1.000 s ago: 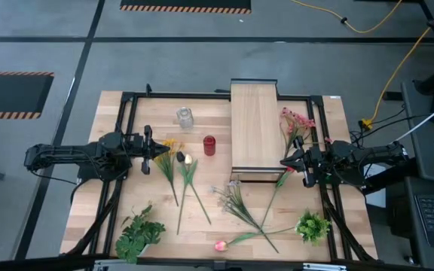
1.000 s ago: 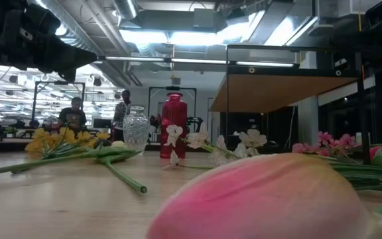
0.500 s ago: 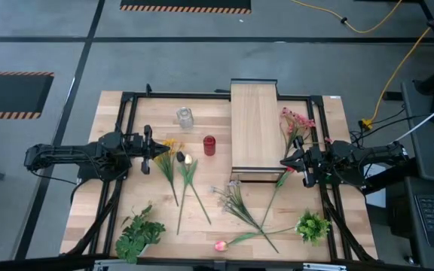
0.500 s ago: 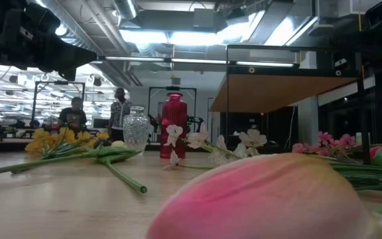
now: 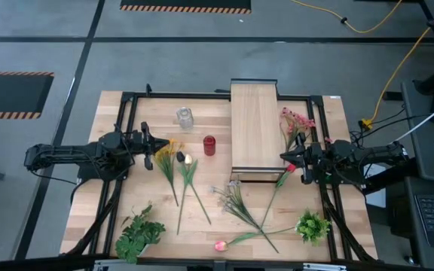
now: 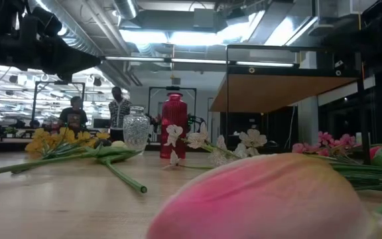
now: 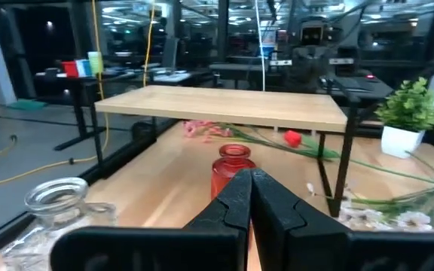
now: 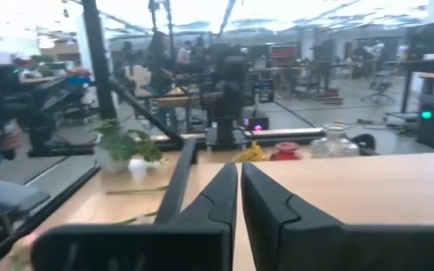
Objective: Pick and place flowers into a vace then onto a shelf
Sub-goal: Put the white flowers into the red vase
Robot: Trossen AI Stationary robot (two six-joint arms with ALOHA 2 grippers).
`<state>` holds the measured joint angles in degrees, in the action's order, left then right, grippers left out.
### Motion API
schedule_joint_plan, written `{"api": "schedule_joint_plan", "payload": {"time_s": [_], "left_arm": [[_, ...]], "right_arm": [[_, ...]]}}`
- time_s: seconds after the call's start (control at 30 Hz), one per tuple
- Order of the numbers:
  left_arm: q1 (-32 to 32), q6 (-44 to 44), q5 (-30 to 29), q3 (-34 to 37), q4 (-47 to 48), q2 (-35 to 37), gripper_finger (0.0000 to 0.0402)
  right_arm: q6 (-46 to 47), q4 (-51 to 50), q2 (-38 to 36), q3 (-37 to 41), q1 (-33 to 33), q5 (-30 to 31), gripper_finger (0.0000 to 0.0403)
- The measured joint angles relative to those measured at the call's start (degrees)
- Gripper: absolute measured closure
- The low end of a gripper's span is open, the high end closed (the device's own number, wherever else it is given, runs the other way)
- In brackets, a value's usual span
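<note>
Black and closed on nothing, the left gripper (image 5: 151,144) hovers left of centre in the high view, its fingers (image 7: 266,207) pressed together; the right gripper (image 5: 292,160) at centre right is likewise shut and empty, just beside the shelf (image 5: 253,120). Nearest the left gripper lie the yellow daisies (image 5: 167,153), with more flowers (image 5: 239,203) fanned toward the lower middle of the tabletop (image 5: 111,196) and a pink spray (image 5: 295,120) at upper right. These stems look thin, light and springy, probably wire in plastic, so I judge a grip at mid-stem best, clear of the soft blossoms, which would crush or slip. Clear glass, the vase (image 5: 184,117) stands upright and empty at upper centre-left, well apart from both grippers, near a red cylinder (image 5: 209,144). It looks small, rigid, slick and easy to tip; taking it low across the body, or by the rim, seems safest once top-heavy stems are in it.
</note>
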<state>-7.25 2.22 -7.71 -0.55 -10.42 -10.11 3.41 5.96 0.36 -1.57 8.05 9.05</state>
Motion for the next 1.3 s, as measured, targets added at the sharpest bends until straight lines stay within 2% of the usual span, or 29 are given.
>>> {"api": "schedule_joint_plan", "payload": {"time_s": [0.27, 0.43, 0.7, 1.07, 1.3], "left_arm": [[0.0, -2.7, 2.3, -4.9, 0.4, -2.3, 0.0398], [0.0, -8.9, 1.2, -7.5, 0.6, -6.6, 0.0398], [0.0, -5.2, -3.3, -10.1, 0.5, -13.3, 0.0398], [0.0, -4.9, -3.1, -13.2, -2.9, -23.2, 0.0398], [0.0, -6.0, -1.2, -13.6, -3.9, -26.2, 0.0398]], "right_arm": [[1.2, -2.3, 0.8, -4.4, 0.0, 6.3, 0.0377], [0.8, -2.5, 2.3, -4.6, 0.0, 6.4, 0.0377], [0.8, -1.3, 3.4, -4.7, 0.0, 6.4, 0.0377], [0.6, -2.0, 3.4, -4.7, 0.0, 6.4, 0.0377], [0.6, -2.1, 3.4, -4.7, 0.0, 6.4, 0.0377]]}}
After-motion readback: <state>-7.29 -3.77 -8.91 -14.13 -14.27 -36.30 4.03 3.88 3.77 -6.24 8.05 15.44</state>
